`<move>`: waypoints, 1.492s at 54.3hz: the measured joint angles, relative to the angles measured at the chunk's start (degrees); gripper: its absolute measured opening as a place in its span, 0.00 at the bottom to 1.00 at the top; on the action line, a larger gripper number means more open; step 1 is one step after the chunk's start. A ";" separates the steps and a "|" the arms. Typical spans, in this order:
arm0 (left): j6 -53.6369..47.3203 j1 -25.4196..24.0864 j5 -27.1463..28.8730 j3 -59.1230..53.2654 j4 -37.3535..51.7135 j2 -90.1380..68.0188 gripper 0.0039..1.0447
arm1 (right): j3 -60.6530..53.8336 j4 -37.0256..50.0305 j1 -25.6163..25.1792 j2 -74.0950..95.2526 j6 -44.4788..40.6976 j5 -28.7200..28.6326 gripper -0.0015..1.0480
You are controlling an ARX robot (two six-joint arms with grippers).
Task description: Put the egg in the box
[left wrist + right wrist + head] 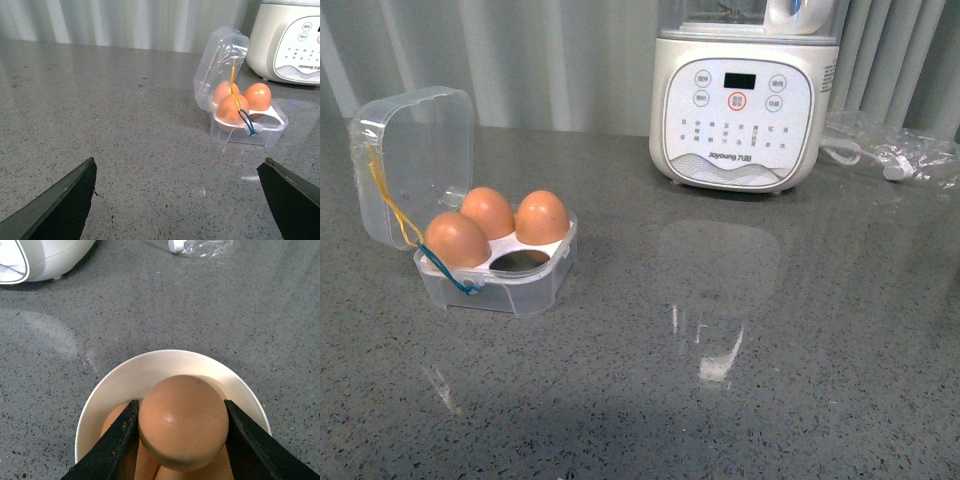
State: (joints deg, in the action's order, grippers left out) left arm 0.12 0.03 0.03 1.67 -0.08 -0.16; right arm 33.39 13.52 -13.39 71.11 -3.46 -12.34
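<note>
Close in over the white bowl [165, 362], my right gripper [181, 410] is clamping the egg [183, 420]. My left gripper [175, 200] is hanging wide open, gripping nothing. Farther off, the box [510, 285] is standing lid-up, holding 3 eggs [488, 212] with 1 cell bare.

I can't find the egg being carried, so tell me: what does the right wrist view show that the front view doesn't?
Only the right wrist view: the right gripper closed on the egg, over a white bowl holding more eggs. Only the front view: the box, its lid open, with three eggs and one empty cell. Both: the white blender base, the plastic bag and the grey countertop.
</note>
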 joint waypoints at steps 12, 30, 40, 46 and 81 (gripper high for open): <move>0.00 0.00 0.00 0.00 0.00 0.00 0.94 | 1.88 -1.95 3.87 -3.78 0.17 0.68 0.40; 0.00 0.00 0.00 0.00 0.00 0.00 0.94 | 18.91 2.03 28.98 8.70 6.80 -4.28 0.40; 0.00 0.00 0.00 0.00 0.00 0.00 0.94 | 23.61 1.36 41.51 16.59 5.62 -8.61 0.40; 0.00 0.00 0.00 0.00 0.00 0.00 0.94 | 23.87 0.00 44.74 18.05 3.06 -10.05 0.40; 0.00 0.00 0.00 0.00 0.00 0.00 0.94 | 30.86 -5.51 47.10 26.88 -4.15 -7.19 0.40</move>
State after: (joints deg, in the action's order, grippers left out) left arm 0.12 0.03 0.03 1.67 -0.08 -0.16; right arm 64.25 8.01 33.71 98.00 -7.62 -19.53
